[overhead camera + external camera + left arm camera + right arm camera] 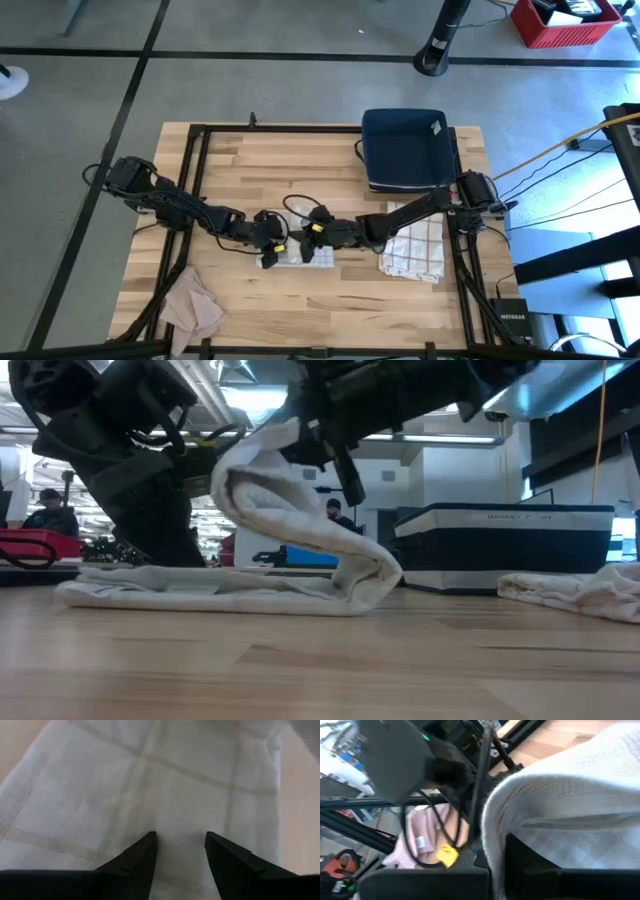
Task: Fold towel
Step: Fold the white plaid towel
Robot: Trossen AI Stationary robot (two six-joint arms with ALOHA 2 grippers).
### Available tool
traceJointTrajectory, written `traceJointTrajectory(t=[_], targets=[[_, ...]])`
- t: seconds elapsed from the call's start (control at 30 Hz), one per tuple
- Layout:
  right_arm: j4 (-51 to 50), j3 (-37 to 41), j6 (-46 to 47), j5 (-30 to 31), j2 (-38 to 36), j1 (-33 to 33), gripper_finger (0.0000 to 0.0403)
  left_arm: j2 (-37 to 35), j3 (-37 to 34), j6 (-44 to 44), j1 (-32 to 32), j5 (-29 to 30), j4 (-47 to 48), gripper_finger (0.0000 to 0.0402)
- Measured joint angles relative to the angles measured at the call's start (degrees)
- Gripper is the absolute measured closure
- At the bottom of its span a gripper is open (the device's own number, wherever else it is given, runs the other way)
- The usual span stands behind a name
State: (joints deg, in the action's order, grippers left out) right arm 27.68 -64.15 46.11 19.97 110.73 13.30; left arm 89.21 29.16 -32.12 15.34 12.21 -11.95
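Flanking towel — checked cloth, bin

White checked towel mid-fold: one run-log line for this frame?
task: fold | white checked cotton towel: half-folded at table centre | right pincer: shut on raised edge | left pincer: open, over flat part

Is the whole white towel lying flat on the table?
No, in the low view the right gripper holds one end of the towel up in a curl.
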Motion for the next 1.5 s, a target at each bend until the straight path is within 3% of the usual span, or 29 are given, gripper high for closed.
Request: traceJointTrajectory(t=[0.23, 0.43, 0.5, 0.7, 1.23, 1.5], targets=[[-1.33, -2.51, 1.71, -0.07, 2.92, -0.74, 0.0383, -10.26, 4.54, -0.86, 1.41, -2.34, 19.06, 0.0237], [-0.61, -5.16, 3.12, -1.16, 5.36, -1.0, 0.0384, -15.88, 3.33, -10.05, 6.28, -0.03, 32.43, 0.0237], [-0.66, -6.26, 3.12, -1.13, 6.31, -1.02, 0.0384, -14.92, 0.84, -11.79, 8.09, 2.4, 31.42, 0.0237], [-0.94, -8.58, 4.76, -0.04, 9.85, -1.11, 0.0384, -11.0, -4.43, -9.97, 9.92, 6.13, 16.98, 0.0237], [-0.74, -9.24, 10.66, 0.62, 12.27, -1.76, 0.0347, -10.21, -4.59, -8.99, 9.91, 7.06, 15.28, 0.0237], [-0.47, -9.24, 13.92, -0.79, 12.27, -1.74, 0.0283, -10.32, -4.1, -9.63, 9.91, 6.38, 16.13, 0.0237]])
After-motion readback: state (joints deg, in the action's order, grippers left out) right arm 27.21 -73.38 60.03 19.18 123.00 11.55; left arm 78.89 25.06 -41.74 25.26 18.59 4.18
